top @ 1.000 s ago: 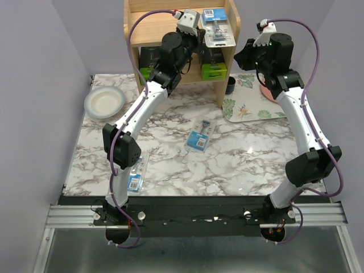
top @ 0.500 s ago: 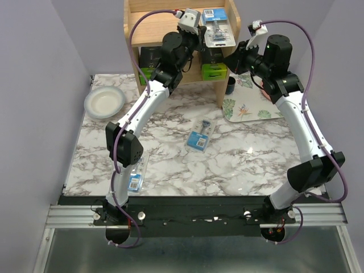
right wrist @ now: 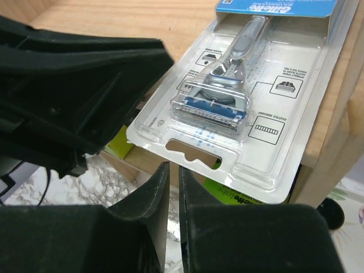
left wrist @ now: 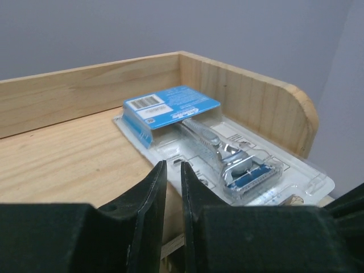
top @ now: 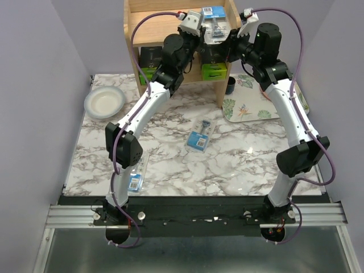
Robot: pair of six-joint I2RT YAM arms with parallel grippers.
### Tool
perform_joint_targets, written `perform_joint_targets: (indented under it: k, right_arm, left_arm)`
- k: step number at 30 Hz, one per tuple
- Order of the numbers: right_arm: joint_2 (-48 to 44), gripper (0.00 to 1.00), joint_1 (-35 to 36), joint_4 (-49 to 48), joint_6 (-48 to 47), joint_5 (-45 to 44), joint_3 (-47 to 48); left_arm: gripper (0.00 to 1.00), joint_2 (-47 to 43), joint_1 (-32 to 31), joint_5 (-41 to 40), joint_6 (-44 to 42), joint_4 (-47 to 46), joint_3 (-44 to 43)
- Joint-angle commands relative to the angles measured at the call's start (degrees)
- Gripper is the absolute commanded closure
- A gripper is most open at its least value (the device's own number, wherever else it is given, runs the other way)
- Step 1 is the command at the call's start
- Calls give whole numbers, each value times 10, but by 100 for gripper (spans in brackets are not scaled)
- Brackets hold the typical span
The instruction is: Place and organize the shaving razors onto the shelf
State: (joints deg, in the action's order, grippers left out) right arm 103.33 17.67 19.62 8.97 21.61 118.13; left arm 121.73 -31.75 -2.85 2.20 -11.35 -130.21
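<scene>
The light wood shelf (top: 154,29) stands at the table's far edge. One clear blister razor pack (top: 217,27) with a blue card lies on its top tier at the right, its tab end overhanging the front edge. It shows in the left wrist view (left wrist: 219,145) and the right wrist view (right wrist: 230,108). Two black boxes with lime-green ends (top: 149,63) (top: 214,67) sit on the lower tier. Two more blister packs (top: 200,135) (top: 135,174) lie on the marble table. My left gripper (left wrist: 170,166) is shut and empty beside the pack's left edge. My right gripper (right wrist: 170,166) is shut and empty just below the overhanging tab.
A white bowl (top: 104,102) sits at the table's left. A floral tray (top: 250,107) lies right of the shelf, with a dark cup (top: 230,85) at its far left corner. Both arms crowd the shelf front. Purple walls close in on both sides.
My right arm has swung left from above the floral tray to the shelf's front, its gripper now at the pack's overhanging end. The left arm has hardly moved.
</scene>
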Motion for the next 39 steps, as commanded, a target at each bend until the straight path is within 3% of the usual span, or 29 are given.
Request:
perform_joint_targets:
  k: [1, 3, 6, 11, 15, 18, 21, 22, 25, 30, 39]
  right_arm:
    - [30, 81, 5, -9, 12, -25, 51]
    - [35, 81, 5, -10, 10, -35, 65]
    - [43, 81, 5, -11, 10, -37, 74]
    - [46, 81, 5, -12, 11, -35, 68]
    - [29, 80, 5, -5, 6, -27, 45]
    - [-29, 75, 5, 2, 7, -10, -31]
    - [-113, 61, 5, 3, 8, -4, -175]
    - [-134, 53, 5, 6, 9, -7, -211]
    - [-203, 43, 5, 9, 13, -11, -342]
    - [-291, 37, 4, -14, 54, -18, -542]
    - [-371, 34, -4, -4, 61, -53, -632]
  left_arm:
    - [72, -123, 12, -73, -32, 21, 67]
    - [65, -181, 13, -64, -24, 61, 87]
    - [56, -283, 15, 2, 7, 113, 186]
    - [39, -431, 14, 76, 41, 183, 417]
    - [32, -517, 15, 135, -3, 253, 544]
    - [24, -541, 14, 196, -33, 272, 632]
    - [16, -532, 14, 225, -25, 263, 685]
    - [16, -526, 13, 229, -24, 255, 697]
    - [16, -491, 4, 233, -23, 231, 711]
    - [16, -382, -27, 198, 27, 222, 683]
    - [16, -165, -44, 106, 163, 221, 548]
